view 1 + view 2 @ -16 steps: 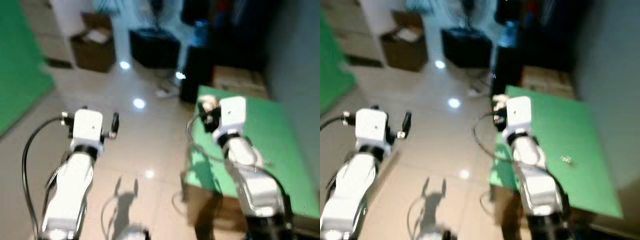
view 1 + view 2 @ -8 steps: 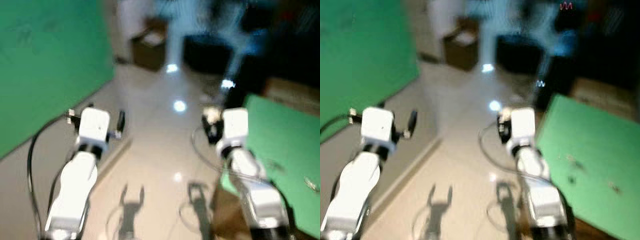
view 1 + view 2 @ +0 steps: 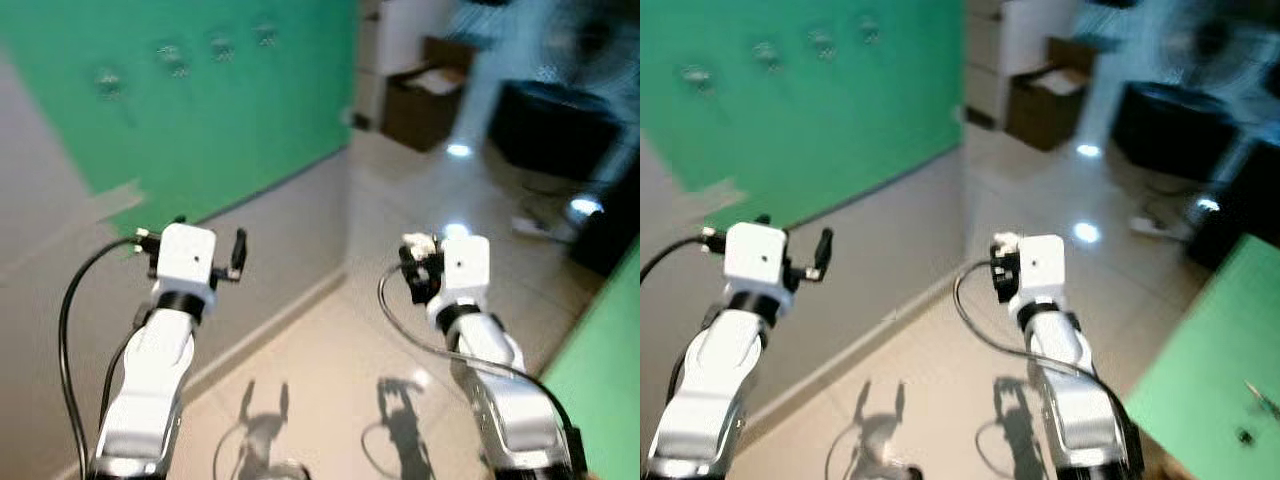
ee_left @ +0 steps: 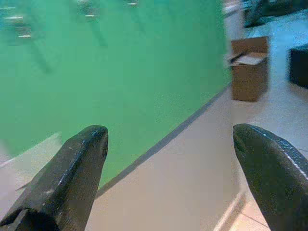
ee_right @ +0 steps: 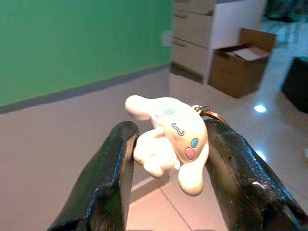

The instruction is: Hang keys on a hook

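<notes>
- Right wrist view: the right gripper (image 5: pixel 168 144) clamps a white cartoon-dog keychain charm (image 5: pixel 169 138) between its two black fingers (image 5: pixel 113 168), a thin metal ring (image 5: pixel 210 113) showing just behind the charm's head.
- In the head views both silver arms reach forward over a glossy tiled floor (image 3: pixel 340 370), the right gripper (image 3: pixel 415 268) raised at centre with the pale charm at its tip.
- The left gripper (image 4: pixel 168 159) holds nothing, its two fingers spread wide apart; in the left eye view it hangs to the left (image 3: pixel 236 252), near the wall.
- A green panel (image 3: pixel 230 100) covers the upper part of the wall on the left, with a grey band below it running down to the floor.
- Four small hooks (image 3: pixel 172 55) sit in a row high on the green panel, blurred; whether anything hangs from them cannot be told.
- The charm is well apart from the hooks, to their right and nearer the robot.
- One open cardboard box (image 3: pixel 425 100) stands on the floor at the far end of the wall, beside a white cabinet (image 3: pixel 1025 40).
- One dark, low object (image 3: pixel 550 115) sits further right on the floor, blurred.
- One green surface (image 3: pixel 1210 380) fills the near right corner, with two small items (image 3: pixel 1255 415) lying on it, too blurred to identify.
- Two gripper shadows (image 3: pixel 265 410) fall on the tiles below the arms.
</notes>
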Available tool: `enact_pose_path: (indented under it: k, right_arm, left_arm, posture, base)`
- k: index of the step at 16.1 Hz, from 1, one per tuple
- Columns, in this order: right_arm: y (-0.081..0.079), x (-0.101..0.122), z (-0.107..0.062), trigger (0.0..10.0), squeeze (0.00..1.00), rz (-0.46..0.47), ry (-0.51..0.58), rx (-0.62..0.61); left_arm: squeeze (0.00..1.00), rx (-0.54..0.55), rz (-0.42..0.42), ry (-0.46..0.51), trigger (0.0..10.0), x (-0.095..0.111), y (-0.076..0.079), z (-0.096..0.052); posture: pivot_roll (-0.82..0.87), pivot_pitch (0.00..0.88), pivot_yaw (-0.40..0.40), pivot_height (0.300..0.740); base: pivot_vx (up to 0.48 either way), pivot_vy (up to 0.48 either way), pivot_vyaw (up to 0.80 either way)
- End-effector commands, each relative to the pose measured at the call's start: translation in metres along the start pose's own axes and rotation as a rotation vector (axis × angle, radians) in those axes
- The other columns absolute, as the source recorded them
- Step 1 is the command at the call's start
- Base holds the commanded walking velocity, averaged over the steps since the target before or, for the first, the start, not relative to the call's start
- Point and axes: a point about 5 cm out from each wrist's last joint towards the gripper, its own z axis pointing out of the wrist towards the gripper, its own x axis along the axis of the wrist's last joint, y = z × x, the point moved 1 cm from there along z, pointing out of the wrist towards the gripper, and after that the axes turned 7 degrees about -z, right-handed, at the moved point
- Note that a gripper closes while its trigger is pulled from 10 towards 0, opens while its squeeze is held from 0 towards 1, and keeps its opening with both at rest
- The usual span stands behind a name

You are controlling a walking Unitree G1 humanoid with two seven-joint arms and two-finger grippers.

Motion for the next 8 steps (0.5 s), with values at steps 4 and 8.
enact_pose_path:
  k: [4,8]
  right_arm:
    - [0.012,0.01,0.011,10.0,0.0,-0.089,0.025,-0.035]
    - [0.018,0.018,0.021,10.0,0.0,-0.124,0.058,-0.058]
  left_arm:
    - [0.0,0.027,-0.011,-0.005,10.0,-0.003,0.0,-0.008]
    - [0.0,0.063,-0.011,-0.03,10.0,-0.009,-0.007,-0.017]
  posture:
    - [0.02,0.0,-0.015,0.74]
    - [0.04,0.0,-0.046,0.74]
  base:
    - [0.323,0.0,0.2]
    - [0.339,0.0,0.0]
